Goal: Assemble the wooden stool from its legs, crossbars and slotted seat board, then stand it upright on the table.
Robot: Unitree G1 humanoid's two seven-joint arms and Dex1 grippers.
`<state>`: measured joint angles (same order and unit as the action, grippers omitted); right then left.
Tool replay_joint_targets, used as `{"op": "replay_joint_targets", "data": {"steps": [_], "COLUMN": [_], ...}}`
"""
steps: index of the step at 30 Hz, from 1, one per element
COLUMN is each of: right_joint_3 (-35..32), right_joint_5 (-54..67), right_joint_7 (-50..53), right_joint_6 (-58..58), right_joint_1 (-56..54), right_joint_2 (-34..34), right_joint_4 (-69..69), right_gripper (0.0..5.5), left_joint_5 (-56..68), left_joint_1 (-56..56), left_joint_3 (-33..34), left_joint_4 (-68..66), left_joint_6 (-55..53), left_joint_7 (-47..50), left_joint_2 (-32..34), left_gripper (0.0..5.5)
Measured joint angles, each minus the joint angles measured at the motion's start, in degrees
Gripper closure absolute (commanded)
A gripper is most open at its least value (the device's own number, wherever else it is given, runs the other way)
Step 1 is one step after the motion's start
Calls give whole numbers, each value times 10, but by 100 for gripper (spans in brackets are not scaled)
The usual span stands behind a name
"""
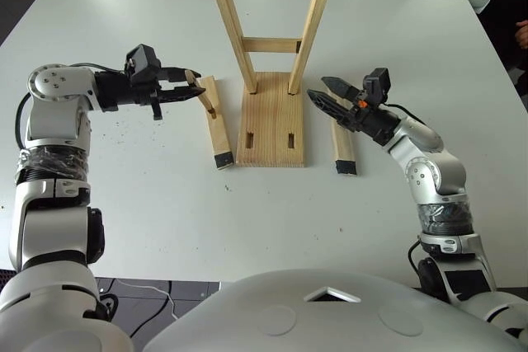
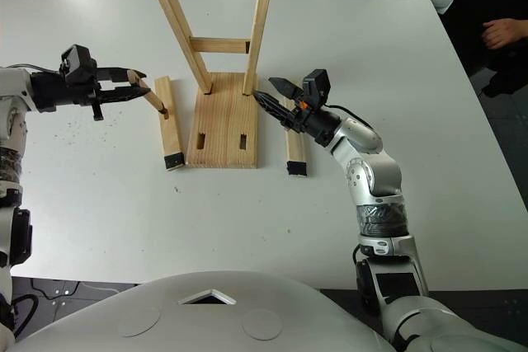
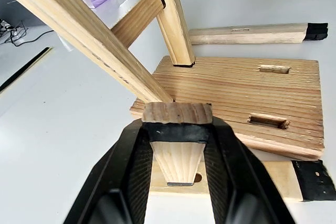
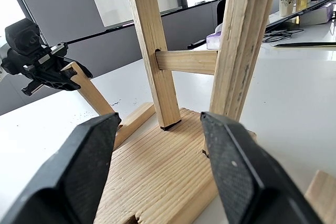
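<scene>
Seat board [image 1: 271, 133]: flat in the middle of the bench [image 1: 124, 195], with upright legs [image 1: 233, 26] standing in its far slots and a crossbar [image 1: 271, 44] joining them (the two near slots are open).
Left end effector [image 1: 194, 86]: clamped on a short crossbar [image 1: 206, 103], which is tilted. Its lower end sits at the hole of a loose leg [image 1: 218, 133] just left of the board. Seated or only touching, can't really tell.
Right end effector [image 1: 317, 86]: jaws spread with nothing in them, right beside the right upright leg and over a second loose leg [image 1: 343, 152].
</scene>
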<state>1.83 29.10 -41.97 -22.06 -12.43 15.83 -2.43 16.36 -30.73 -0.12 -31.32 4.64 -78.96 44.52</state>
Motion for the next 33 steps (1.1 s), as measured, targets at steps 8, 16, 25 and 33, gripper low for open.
{"op": "replay_joint_targets", "data": {"steps": [8,16,25,33], "right_joint_3": [2,3,1,13], "right_joint_5": [0,0,1,0], "right_joint_7": [1,1,11,22], "right_joint_6": [-2,-3,-5,-10], "right_joint_1": [3,5,29,41], "right_joint_2": [0,-2,-5,-23], "right_joint_4": [-2,-2,-12,-14], "right_gripper": [262,262,262,262], "left_joint_5": [18,21,52,47], "left_joint_1": [10,20,66,39], "left_joint_3": [7,5,-6,-33], "left_joint_4": [8,24,110,69], "left_joint_6": [-25,-31,-105,-80], "left_joint_7": [0,-3,-68,-80], "left_joint_2": [-1,-7,12,1], "left_gripper": [419,419,419,419]}}
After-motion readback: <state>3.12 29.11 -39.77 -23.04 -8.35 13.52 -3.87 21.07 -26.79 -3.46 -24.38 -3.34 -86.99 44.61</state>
